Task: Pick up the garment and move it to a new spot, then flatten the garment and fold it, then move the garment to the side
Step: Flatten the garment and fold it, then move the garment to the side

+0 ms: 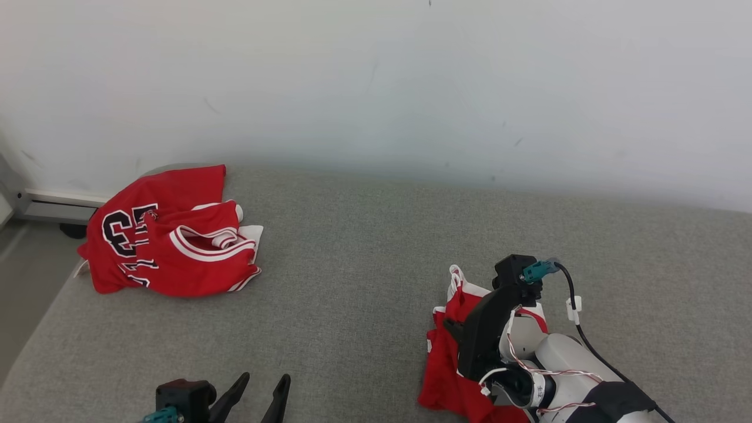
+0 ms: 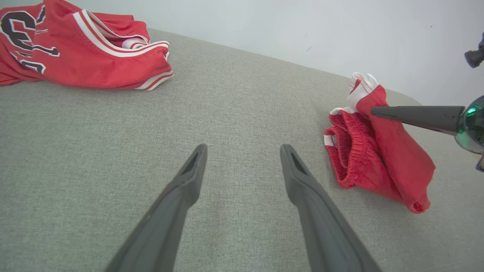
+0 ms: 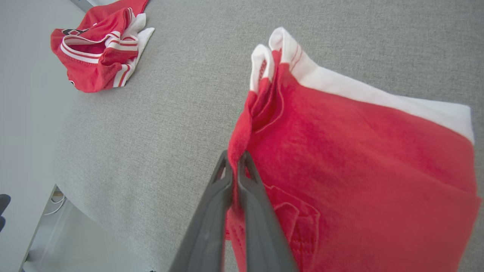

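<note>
Now, left pincer (image 2: pixel 244 149): its two long dark fingers are spread wide, and they point over a bare part of the cloth surface.
Surface: a grey woven surface (image 1: pixel 364 264), flat and wide, lies under both pincers and goes on far ahead of their tips.
Right pincer (image 3: pixel 234 155): its two dark fingers are pressed together and pinch a thin fold of red cloth between the tips.
Garment: the red shorts (image 2: pixel 378 158) are of soft fleecy cloth, with white trim and a gathered elastic waistband. They are to the right of the left pincer and well apart from it.
Grip place: the fold is taken at the edge of the red shorts. The two white corners stand just past the fingertips of the right pincer, and most of the red cloth spreads to the right of its fingers.
Hang of garment: the pinched part is raised, and the rest sags down from the finger. The lower end seems to touch the grey woven surface, but I cannot tell this for sure.
Second garment: a crumpled red jersey (image 1: pixel 170 247), with white stripes at the edges and black numbers outlined in white, lies far ahead of the left pincer and to its left, near the far corner of the surface. It is well apart from both pincers.
Behind all: a plain white wall (image 1: pixel 376 76) rises beyond the far edge of the surface.
</note>
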You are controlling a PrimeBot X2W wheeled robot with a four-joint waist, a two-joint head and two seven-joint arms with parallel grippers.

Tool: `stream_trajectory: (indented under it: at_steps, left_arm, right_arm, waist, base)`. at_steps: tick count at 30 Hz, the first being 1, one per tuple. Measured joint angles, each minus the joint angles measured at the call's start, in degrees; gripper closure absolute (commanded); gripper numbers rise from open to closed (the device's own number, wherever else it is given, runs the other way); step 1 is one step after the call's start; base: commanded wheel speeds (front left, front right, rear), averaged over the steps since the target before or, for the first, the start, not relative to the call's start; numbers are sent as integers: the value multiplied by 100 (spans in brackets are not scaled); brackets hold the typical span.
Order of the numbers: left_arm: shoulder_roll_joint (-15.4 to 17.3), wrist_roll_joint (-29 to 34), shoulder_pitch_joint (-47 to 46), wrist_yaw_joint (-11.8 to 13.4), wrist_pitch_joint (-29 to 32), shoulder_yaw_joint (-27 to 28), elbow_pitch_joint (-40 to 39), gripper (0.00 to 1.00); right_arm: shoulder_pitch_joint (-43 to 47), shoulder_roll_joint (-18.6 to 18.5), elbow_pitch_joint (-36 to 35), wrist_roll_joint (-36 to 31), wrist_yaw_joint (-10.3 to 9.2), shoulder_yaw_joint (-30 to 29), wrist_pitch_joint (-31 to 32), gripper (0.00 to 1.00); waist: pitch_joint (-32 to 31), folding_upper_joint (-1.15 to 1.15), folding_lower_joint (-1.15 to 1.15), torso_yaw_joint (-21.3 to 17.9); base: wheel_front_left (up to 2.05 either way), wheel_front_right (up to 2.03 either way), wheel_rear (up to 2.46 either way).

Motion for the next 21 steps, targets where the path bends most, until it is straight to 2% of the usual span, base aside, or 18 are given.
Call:
stream_trajectory:
  at_steps: [2, 3, 4, 10, 14, 21]
  left_arm:
    - [0, 0, 0, 0, 0, 5, 0, 0]
    - [3, 0, 0, 0, -1, 12, 1, 0]
    - [4, 0, 0, 0, -1, 20, 3, 0]
    - [12, -1, 14, 0, -38, 83, 5, 0]
    - [46, -1, 21, 3, -58, 170, 4, 0]
    - [38, -1, 158, 4, -103, 214, -14, 0]
  right_arm:
    - [-19, 0, 48, 75, -2, 48, -48, 100]
    - [-34, 0, 62, 105, -4, 70, -77, 65]
    - [-54, 0, 63, 174, -5, 75, -133, 0]
    - [-164, 2, 121, 234, -5, 78, -244, 0]
    - [-230, -24, 328, -147, -5, -134, -401, 0]
    - [-88, -525, 538, -671, -7, -510, -791, 0]
  waist:
    - [7, 0, 0, 9]
    - [10, 0, 0, 9]
    - [12, 0, 0, 8]
    - [17, 0, 0, -33]
    - [2, 0, 0, -125]
    - [-36, 0, 0, -328]
  base:
    - [0, 0, 0]
    - [0, 0, 0]
    - [0, 0, 0]
    - [0, 0, 0]
    - [0, 0, 0]
    - [0, 0, 0]
